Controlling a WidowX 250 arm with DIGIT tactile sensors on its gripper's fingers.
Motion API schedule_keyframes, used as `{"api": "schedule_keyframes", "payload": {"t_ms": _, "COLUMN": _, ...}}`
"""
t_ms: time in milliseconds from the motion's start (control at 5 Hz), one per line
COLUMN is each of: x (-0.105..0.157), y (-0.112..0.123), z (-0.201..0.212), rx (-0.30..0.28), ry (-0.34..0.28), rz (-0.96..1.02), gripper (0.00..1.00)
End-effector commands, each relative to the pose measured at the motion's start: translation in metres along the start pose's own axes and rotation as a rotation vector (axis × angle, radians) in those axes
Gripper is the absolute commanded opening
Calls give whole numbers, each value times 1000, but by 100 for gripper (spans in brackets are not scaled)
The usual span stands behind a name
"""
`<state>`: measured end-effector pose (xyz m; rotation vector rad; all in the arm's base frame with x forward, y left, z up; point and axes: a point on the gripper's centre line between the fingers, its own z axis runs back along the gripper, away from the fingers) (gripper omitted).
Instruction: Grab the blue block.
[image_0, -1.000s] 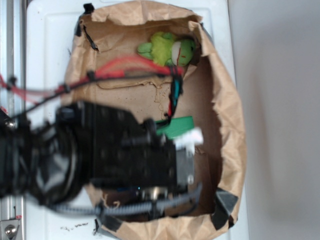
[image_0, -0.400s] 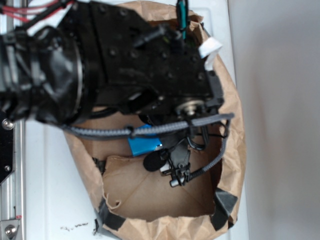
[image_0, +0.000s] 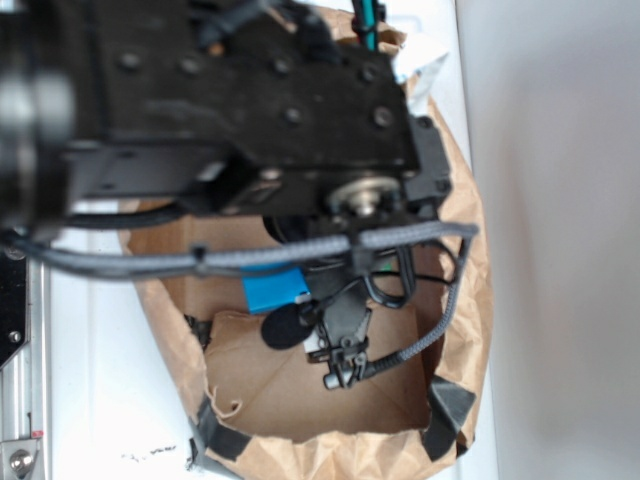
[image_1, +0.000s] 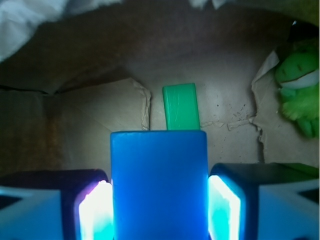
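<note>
The robot arm (image_0: 230, 110) fills the upper half of the exterior view, a black housing with bolt heads, blurred at its left side. A grey braided cable (image_0: 300, 255) runs across beneath it and loops down on the right.

Below and around the arm lies the brown paper bag (image_0: 470, 300), opened out as a crumpled liner over a white surface (image_0: 100, 380). Its rim rises on the right side and along the bottom edge, where black tape corners (image_0: 448, 412) hold it. In the wrist view the bag floor (image_1: 90, 125) extends ahead of the claw, with torn paper edges.

The claw (image_1: 159, 200) is clenched on the blue block (image_1: 159, 185). The block sits between the two fingers (image_1: 92, 207), whose inner faces press against its left and right sides; it projects forward beyond the fingertips. In the exterior view the blue block (image_0: 272, 290) shows partly below the arm housing, above the bag floor.

The green block (image_1: 181, 106) lies flat on the bag floor directly ahead of the claw, well apart from the blue block.

A green plush toy (image_1: 299, 85) rests ahead and to the right of the claw, against the bag wall.
</note>
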<state>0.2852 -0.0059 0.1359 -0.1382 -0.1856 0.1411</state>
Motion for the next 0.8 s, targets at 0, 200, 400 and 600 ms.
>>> {"api": "schedule_keyframes", "payload": {"t_ms": 0, "x": -3, "y": -4, "z": 39, "rx": 1, "ry": -112, "rz": -51, "gripper": 0}}
{"api": "schedule_keyframes", "payload": {"t_ms": 200, "x": -2, "y": -1, "z": 41, "rx": 4, "ry": -128, "rz": -49, "gripper": 0}}
{"api": "schedule_keyframes", "payload": {"t_ms": 400, "x": 0, "y": -2, "z": 39, "rx": 11, "ry": -147, "rz": -46, "gripper": 0}}
{"api": "schedule_keyframes", "payload": {"t_ms": 600, "x": 1, "y": -5, "z": 33, "rx": 47, "ry": -137, "rz": -48, "gripper": 0}}
